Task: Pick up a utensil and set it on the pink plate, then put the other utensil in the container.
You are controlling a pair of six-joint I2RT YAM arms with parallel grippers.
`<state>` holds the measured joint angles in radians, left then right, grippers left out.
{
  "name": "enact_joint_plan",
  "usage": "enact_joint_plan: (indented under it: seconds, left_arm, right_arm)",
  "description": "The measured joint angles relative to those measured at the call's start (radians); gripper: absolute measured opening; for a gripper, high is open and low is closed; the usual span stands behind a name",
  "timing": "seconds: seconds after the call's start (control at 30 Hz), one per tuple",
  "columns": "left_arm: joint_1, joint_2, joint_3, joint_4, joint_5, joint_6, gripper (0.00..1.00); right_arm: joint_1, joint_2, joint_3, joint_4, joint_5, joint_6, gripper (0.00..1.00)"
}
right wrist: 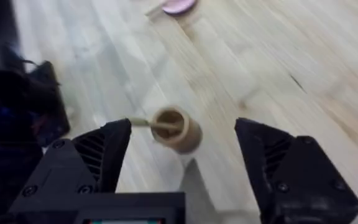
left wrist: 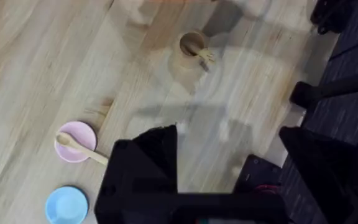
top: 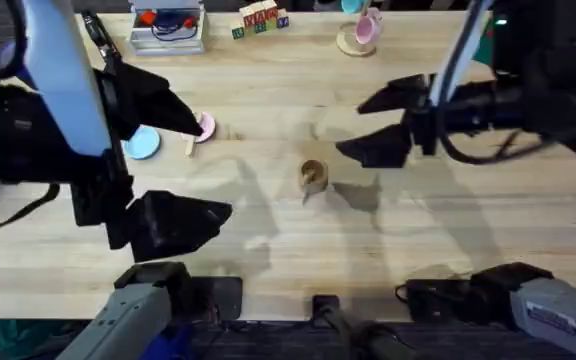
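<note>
Left wrist: small light wooden spoon [left wrist: 78,146] lies on round pink plate [left wrist: 75,141]; small wooden fork [left wrist: 202,53] stands in brown cylindrical cup [left wrist: 191,51] mid-table. Overhead: left gripper [top: 204,165] & right gripper [top: 362,125] both wide open, empty, raised above table.

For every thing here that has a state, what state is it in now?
Spoon: lying on the pink plate, handle past its rim.
Fork: standing in the container, tines up.
Blue plate: nothing on it.
Left gripper: open, holding nothing.
Right gripper: open, holding nothing.
</note>
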<state>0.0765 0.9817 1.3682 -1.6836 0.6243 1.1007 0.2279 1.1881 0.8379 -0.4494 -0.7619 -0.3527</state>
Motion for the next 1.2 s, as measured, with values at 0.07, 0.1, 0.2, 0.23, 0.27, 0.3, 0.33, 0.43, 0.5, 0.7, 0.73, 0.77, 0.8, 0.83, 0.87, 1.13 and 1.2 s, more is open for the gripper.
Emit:
enact_joint_plan:
  seconds: [0.07,0.1,0.2,0.23,0.27,0.3,0.33,0.43,0.5,0.7,0.73,0.77,0.8,0.83,0.87,1.13,1.2]
  left_arm:
    - [0.000,0.000,0.000,0.000,0.000,0.000,0.993]
    - [0.000,0.000,0.000,0.000,0.000,0.000,0.993]
    - [0.000,0.000,0.000,0.000,0.000,0.000,0.993]
    - [0.000,0.000,0.000,0.000,0.000,0.000,0.993]
    - [0.000,0.000,0.000,0.000,0.000,0.000,0.993]
    - [0.000,0.000,0.000,0.000,0.000,0.000,0.993]
    - [0.000,0.000,0.000,0.000,0.000,0.000,0.993]
    - [0.000,0.000,0.000,0.000,0.000,0.000,0.993]
    - [0.000,0.000,0.000,-0.001,0.000,0.000,0.993]
    - [0.000,0.000,0.000,-0.005,0.000,-0.037,0.993]
    - [0.000,0.000,0.000,-0.006,0.000,-0.051,0.993]
    - [0.000,0.000,0.000,-0.006,0.000,-0.063,0.993]
    - [0.000,0.000,0.000,-0.006,0.000,-0.074,0.992]
    - [0.000,0.000,0.000,-0.006,0.000,-0.084,0.993]
    - [0.000,0.000,0.000,-0.006,0.000,-0.089,0.992]
    - [0.000,0.000,0.000,0.000,0.000,-0.113,0.993]
    - [0.000,0.000,0.000,0.000,0.000,-0.114,0.992]
  right_arm:
    - [0.000,-0.065,0.000,-0.063,0.057,-0.003,0.996]
    - [-0.002,-0.099,0.000,-0.091,0.082,-0.005,0.996]
    - [-0.011,-0.203,0.000,-0.170,0.140,-0.009,0.995]
    - [-0.016,-0.243,0.000,-0.198,0.157,-0.011,0.995]
    - [-0.021,-0.275,0.000,-0.221,0.172,-0.011,0.995]
    - [-0.026,-0.313,0.002,-0.251,0.191,-0.011,0.995]
    - [-0.030,-0.343,0.005,-0.281,0.208,-0.011,0.996]
    - [-0.042,-0.426,0.037,-0.395,0.275,-0.011,0.996]
    - [-0.047,-0.463,0.073,-0.483,0.321,-0.010,0.996]
    - [-0.049,-0.483,0.210,-0.722,0.433,-0.005,0.996]
    - [-0.049,-0.481,0.235,-0.755,0.447,-0.002,0.996]
    - [-0.049,-0.481,0.254,-0.776,0.456,0.000,0.996]
    - [-0.049,-0.481,0.274,-0.795,0.465,0.003,0.996]
    - [-0.049,-0.481,0.293,-0.814,0.472,0.006,0.996]
    - [-0.049,-0.481,0.310,-0.832,0.478,0.008,0.996]
    - [-0.049,-0.481,0.364,-0.876,0.493,0.009,0.996]
    - [-0.049,-0.481,0.364,-0.877,0.494,0.009,0.996]
